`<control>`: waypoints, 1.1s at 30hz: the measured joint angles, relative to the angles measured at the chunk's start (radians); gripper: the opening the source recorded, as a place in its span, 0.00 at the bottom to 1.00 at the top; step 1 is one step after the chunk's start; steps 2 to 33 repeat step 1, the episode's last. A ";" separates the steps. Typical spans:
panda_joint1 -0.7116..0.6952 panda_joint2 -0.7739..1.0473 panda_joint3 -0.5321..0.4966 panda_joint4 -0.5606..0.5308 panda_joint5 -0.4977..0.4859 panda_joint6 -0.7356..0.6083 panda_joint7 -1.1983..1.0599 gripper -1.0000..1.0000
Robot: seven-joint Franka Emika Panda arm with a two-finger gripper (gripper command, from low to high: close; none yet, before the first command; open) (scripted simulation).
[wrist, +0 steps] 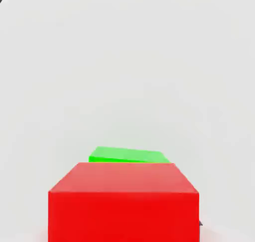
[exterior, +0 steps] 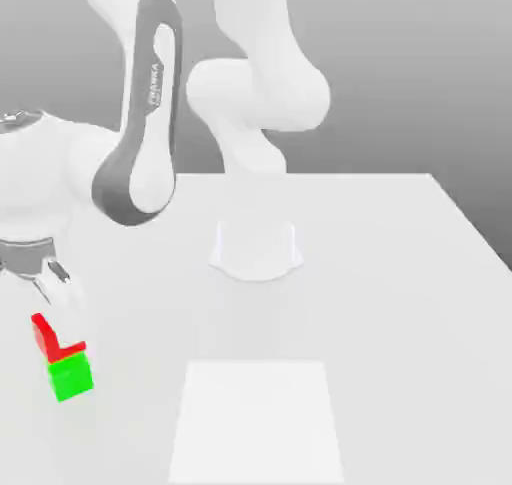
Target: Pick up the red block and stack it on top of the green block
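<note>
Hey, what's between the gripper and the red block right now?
Nothing. In the exterior view the gripper's fingers are down around the red block, which sits skewed on the green block; there is no gap.

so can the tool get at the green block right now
Probably not from above: the red block sits on the green block, covering part of its top, with the tool's fingers around the red block.

White Franka arm (exterior: 150,113) is reaching down at the exterior view's left, its 2-finger gripper (exterior: 52,285) pointing downward with fingers (exterior: 62,278) parted.
</note>
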 joint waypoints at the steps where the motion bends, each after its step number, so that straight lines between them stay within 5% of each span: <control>1: 0.000 0.000 0.000 0.000 0.000 0.000 0.000 1.00; 33: 0.000 0.000 0.000 0.000 0.000 0.000 0.000 1.00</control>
